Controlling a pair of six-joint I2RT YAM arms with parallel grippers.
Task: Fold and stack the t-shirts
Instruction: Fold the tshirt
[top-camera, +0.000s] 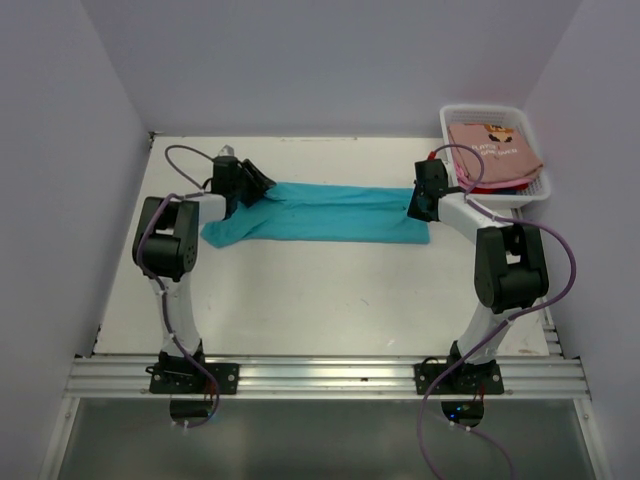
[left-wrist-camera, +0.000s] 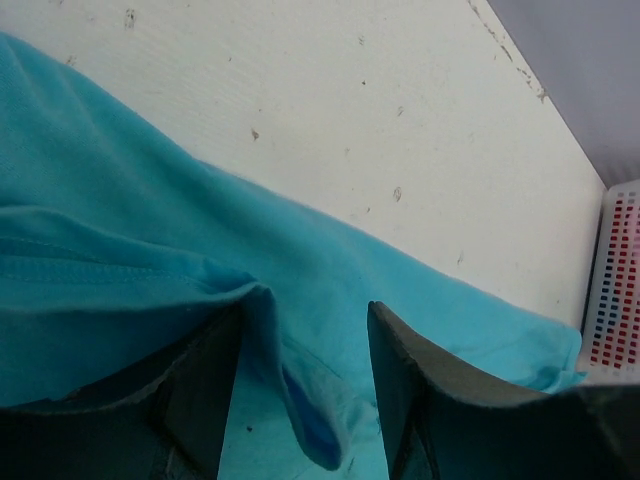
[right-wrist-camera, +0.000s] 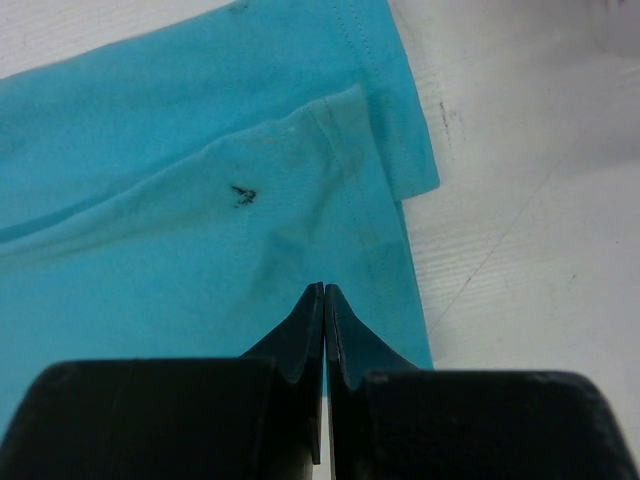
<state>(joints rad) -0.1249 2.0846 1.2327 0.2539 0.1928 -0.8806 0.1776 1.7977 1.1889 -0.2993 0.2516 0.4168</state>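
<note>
1. Two arm bases (top-camera: 195, 378) sit at the bottom of the top view. Bare tabletop (top-camera: 300, 300) lies just beyond them, and no folded stack is on it.
2. Across mid-frame, the teal t-shirt (top-camera: 330, 212) lies flat as a long narrow band running left to right, with a tool at each end. I judge it already folded lengthwise, with the crosswise folds left to do.
3. The left tool (top-camera: 248, 180) is at the band's left end. In its own wrist view, the left tool (left-wrist-camera: 305, 330) has its jaws apart, and a raised ridge of the teal t-shirt (left-wrist-camera: 150, 250) stands between them, not visibly squeezed.
4. The right tool (top-camera: 420, 205) is at the band's right end. In its wrist view, the right tool (right-wrist-camera: 323, 290) has its jaws pressed together over the teal t-shirt (right-wrist-camera: 150, 200), near the hem. I cannot tell whether a layer is caught.
5. Farthest away, in the upper right, the white basket (top-camera: 480, 108) holds a pink t-shirt (top-camera: 495, 148), with red and blue edges beneath it. The task looks to be at an early stage: one shirt is partly folded and the rest are unhandled.
6. Only the top view shows the whole band and the pink shirt. Only the right wrist view shows a small dark mark (right-wrist-camera: 240, 195) on the cloth. The left wrist view catches the wall of the basket (left-wrist-camera: 620, 290) at its right edge.
</note>
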